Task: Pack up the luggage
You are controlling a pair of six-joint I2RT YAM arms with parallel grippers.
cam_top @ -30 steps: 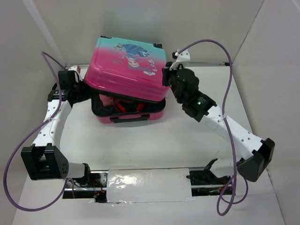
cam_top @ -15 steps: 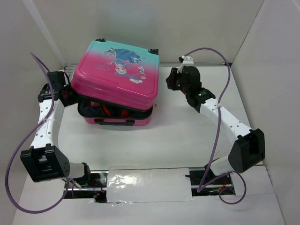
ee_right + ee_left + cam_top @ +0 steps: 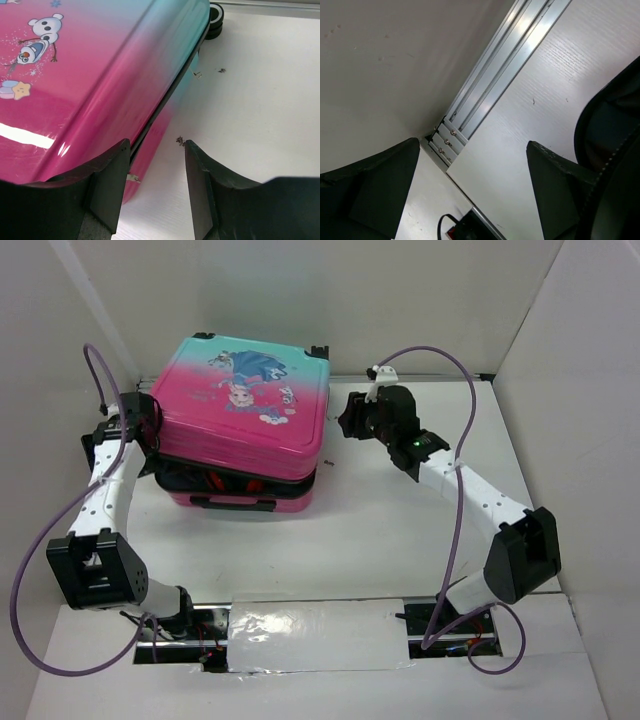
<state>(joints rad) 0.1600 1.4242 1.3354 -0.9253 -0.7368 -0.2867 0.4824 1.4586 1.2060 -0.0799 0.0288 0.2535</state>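
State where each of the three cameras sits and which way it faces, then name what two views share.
Top external: above and behind the arms, looking down on the table, luggage and both arms.
Left wrist: on the left arm, facing a metal rail beside the wall; left gripper fingers frame it.
Right wrist: on the right arm, facing the luggage's side; right gripper fingers show.
Shared: top and right wrist show the luggage.

No words, numbers or brand marks can be read in any view. The luggage (image 3: 240,405) bears only a cartoon print (image 3: 40,37), with no lettering that can be made out.
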